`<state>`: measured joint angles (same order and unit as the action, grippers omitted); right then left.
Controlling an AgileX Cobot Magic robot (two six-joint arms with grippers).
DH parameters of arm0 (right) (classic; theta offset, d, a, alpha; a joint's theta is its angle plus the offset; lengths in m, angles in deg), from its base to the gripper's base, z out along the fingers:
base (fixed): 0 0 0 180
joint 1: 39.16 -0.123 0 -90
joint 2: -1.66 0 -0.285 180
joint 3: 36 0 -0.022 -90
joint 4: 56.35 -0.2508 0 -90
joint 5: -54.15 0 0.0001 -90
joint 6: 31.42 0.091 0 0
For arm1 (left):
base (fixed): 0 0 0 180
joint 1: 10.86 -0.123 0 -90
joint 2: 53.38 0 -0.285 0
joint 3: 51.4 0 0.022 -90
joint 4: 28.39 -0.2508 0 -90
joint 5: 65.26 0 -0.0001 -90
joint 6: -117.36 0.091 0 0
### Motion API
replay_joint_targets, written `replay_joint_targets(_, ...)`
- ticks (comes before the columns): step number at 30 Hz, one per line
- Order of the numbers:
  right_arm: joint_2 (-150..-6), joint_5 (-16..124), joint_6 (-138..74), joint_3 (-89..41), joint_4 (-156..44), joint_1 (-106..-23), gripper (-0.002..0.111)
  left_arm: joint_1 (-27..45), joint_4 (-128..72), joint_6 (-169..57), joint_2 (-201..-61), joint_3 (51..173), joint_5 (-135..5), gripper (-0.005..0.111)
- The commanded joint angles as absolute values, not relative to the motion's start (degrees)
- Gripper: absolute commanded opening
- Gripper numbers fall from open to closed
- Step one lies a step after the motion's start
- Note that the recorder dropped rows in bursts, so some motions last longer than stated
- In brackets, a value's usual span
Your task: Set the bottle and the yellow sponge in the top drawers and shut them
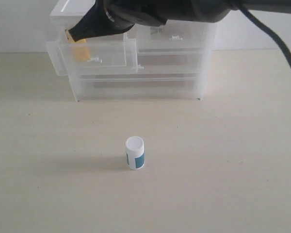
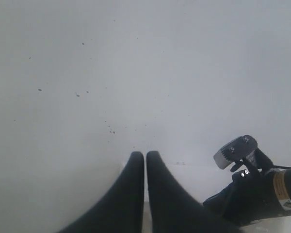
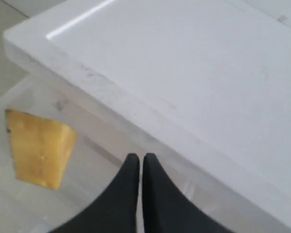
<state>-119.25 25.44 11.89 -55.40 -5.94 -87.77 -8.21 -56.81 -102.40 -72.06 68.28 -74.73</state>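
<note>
The bottle stands upright on the table, well in front of the cabinet and apart from both grippers. The left top drawer is pulled out, and the yellow sponge lies inside it. The right top drawer is pushed in. My right gripper reaches across from the right and hovers shut and empty over the open drawer's back. In the right wrist view the yellow sponge sits beside the shut gripper, not touching it. My left gripper is shut on nothing and faces a blank white wall.
Two full-width drawers sit closed under the top pair. The cabinet's white top lies just beyond the right gripper. The right arm's cable hangs at the upper right. Part of the other arm shows in the left wrist view.
</note>
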Motion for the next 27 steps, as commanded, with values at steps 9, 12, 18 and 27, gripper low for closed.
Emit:
replay_joint_targets(9,-117.7,22.4,0.3,-55.5,-17.6,-88.9,0.003,-8.3,-56.7,-102.0,-71.9,68.0,-74.3,0.004)
replay_joint_targets(12,-116.4,19.2,-8.2,-55.5,-20.5,-91.3,0.003,-8.3,-56.7,-102.0,-71.9,68.0,-74.3,0.004)
replay_joint_targets(18,-116.3,19.8,-5.7,-55.5,-16.9,-93.0,0.044,-8.3,-56.6,-102.0,-71.9,67.3,-74.9,0.004)
replay_joint_targets(27,-120.2,26.8,-7.9,-55.5,-16.9,-92.6,0.089,-8.3,-56.6,-102.0,-71.9,66.8,-76.4,0.004)
